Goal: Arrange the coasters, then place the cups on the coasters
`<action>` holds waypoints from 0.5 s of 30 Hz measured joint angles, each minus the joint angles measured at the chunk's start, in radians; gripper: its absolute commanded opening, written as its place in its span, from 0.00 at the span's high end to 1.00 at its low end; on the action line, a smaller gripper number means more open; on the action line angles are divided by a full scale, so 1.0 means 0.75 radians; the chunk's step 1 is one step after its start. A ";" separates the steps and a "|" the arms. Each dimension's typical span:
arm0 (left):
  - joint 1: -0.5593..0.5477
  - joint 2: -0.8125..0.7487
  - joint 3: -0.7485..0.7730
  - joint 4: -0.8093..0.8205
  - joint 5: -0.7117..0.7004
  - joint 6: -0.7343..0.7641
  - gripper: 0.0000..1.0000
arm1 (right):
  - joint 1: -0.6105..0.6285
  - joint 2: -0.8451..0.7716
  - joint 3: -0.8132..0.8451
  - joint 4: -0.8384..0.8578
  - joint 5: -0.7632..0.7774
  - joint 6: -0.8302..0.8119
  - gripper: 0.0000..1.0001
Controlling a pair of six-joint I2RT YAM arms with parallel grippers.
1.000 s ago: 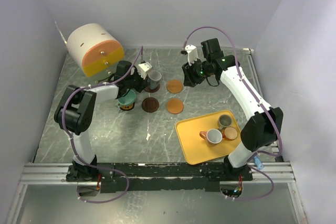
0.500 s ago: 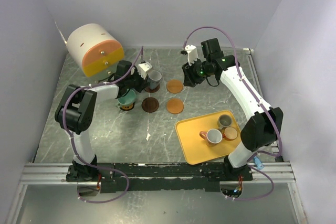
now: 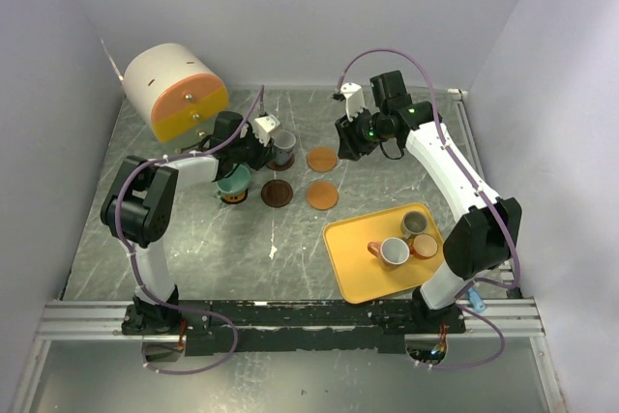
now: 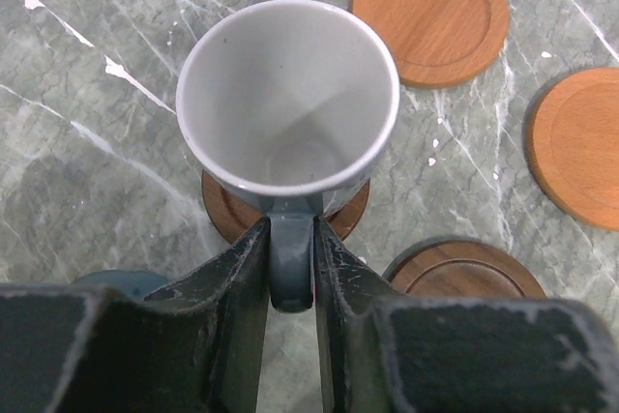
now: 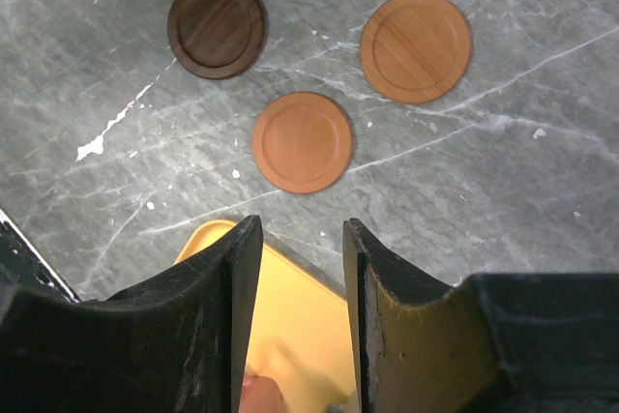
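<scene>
The grey cup (image 4: 287, 94) stands on a brown coaster (image 4: 227, 215) just ahead of your left pincer (image 4: 290, 231), whose fingers (image 4: 242, 287) flank its handle, grip impossible to tell; the teal cup (image 3: 232, 182) is seated too. Your right pincer (image 5: 295, 239) hangs half open, empty, above three bare coasters (image 5: 302, 140), three cups (image 3: 394, 252) left on the tray (image 3: 353, 273)

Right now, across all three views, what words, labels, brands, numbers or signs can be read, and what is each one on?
No text can be read in any view.
The grey cup, the coasters, the yellow tray and the white-and-orange cylinder all show plain surfaces, with no print or label visible.
</scene>
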 measured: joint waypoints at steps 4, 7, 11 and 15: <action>0.000 0.000 0.000 -0.001 0.000 0.008 0.64 | 0.000 0.000 0.000 0.000 0.000 0.000 0.61; 0.000 -0.001 0.000 -0.002 0.000 0.014 0.64 | -0.001 -0.006 -0.001 0.000 0.000 0.000 0.61; 0.000 -0.001 0.000 -0.003 0.000 0.020 0.64 | -0.001 -0.017 -0.004 0.000 -0.002 0.000 0.61; 0.000 -0.003 0.000 -0.005 0.000 0.025 0.64 | -0.001 -0.020 -0.007 0.000 -0.005 -0.001 0.61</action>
